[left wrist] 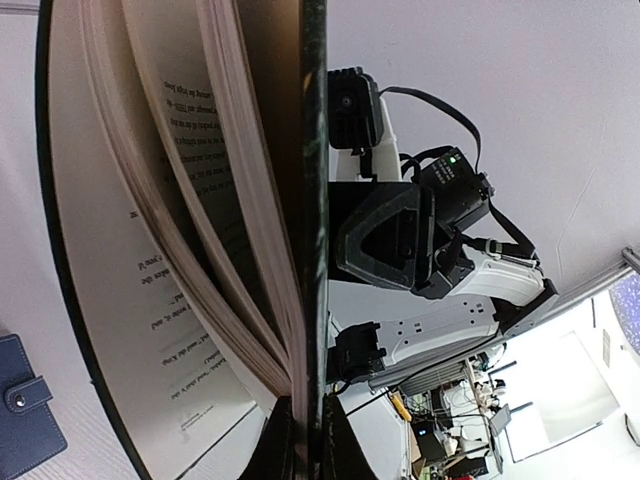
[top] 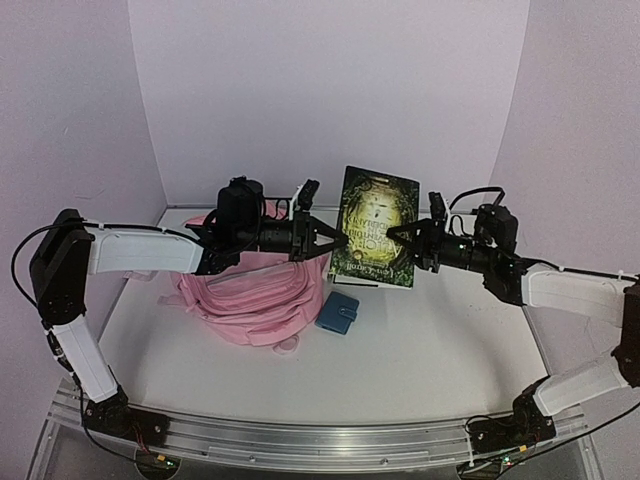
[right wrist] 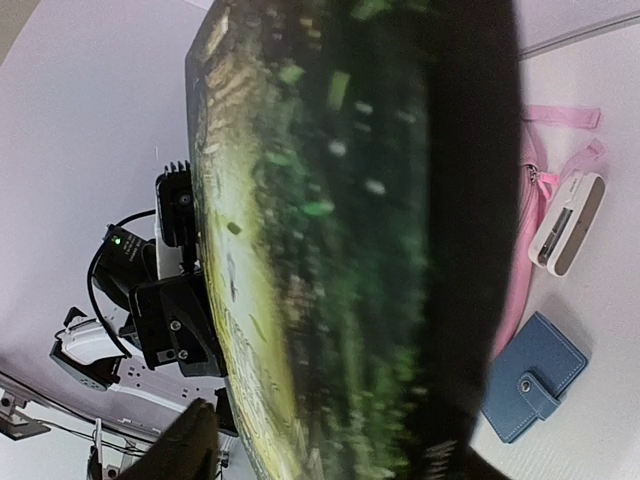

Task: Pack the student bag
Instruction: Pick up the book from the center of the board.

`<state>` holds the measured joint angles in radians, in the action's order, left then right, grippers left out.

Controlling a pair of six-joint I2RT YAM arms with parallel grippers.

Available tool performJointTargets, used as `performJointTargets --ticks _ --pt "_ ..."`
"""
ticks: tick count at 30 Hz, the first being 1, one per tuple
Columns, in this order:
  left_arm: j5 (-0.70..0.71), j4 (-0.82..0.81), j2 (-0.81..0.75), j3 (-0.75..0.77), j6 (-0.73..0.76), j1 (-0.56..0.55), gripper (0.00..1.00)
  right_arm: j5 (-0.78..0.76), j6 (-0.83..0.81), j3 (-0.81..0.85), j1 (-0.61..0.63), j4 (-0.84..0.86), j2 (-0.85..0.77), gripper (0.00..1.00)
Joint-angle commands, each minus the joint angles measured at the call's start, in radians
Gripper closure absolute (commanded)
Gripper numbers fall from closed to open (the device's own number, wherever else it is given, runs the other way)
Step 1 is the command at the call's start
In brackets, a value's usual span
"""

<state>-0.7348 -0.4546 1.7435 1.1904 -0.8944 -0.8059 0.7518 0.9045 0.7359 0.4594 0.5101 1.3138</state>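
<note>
1. Catches a green book (top: 378, 215) held upright over the table (top: 430, 350) between two arms, cover to the overhead camera, long axis near vertical and tipped slightly
2. Finds the left gripper (top: 335, 240) pinched tight on the book's left edge, opposite the spine; in its wrist view, shows jaws closed either side of the thin cover while pages fan loose
3. Places the right gripper (top: 395, 240) at the book's right edge, jaws either side of it and set wider; cannot tell from the blurred wrist view whether clamped or merely bracketing
4. Locates the bag (top: 250, 300) slumped on the table, below and left of the book, under the left arm, touching neither gripper; long axis roughly left to right, opening not made out
5. Leaves a blue wallet (top: 338, 312) lying just beside the bag's right end, beneath the book, and a white gadget (right wrist: 565, 225) near a pink strap
6. Points, on this layout, to a move down and leftward for the book: left arm nearer the bag, right arm across from it; probably calls for laying the book along the bag's length, with loose pages a snag risk
</note>
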Motion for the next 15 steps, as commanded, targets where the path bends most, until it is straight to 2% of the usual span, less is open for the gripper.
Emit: performJointTargets --ticks 1,4,6,9,12,15 --pt "-0.015 -0.03 -0.032 0.036 0.048 -0.002 0.96 0.005 0.019 0.002 0.015 0.108 -0.021 0.71" --pt "0.006 0.074 -0.048 0.039 0.094 0.006 0.81 -0.036 0.02 -0.002 0.015 0.109 -0.044 0.87" --pt "0.039 0.15 -0.065 0.032 0.134 0.016 0.68 -0.061 0.019 -0.006 0.015 0.108 -0.058 0.92" --pt "0.103 0.307 -0.113 0.017 0.215 0.03 0.55 -0.095 0.015 -0.01 0.015 0.106 -0.069 0.99" --pt "0.19 0.48 -0.175 0.015 0.323 0.034 0.42 -0.136 0.0 -0.006 0.015 0.085 -0.071 1.0" --pt "0.299 0.654 -0.226 0.021 0.48 0.034 0.35 -0.188 -0.053 0.017 0.015 -0.001 -0.07 1.0"
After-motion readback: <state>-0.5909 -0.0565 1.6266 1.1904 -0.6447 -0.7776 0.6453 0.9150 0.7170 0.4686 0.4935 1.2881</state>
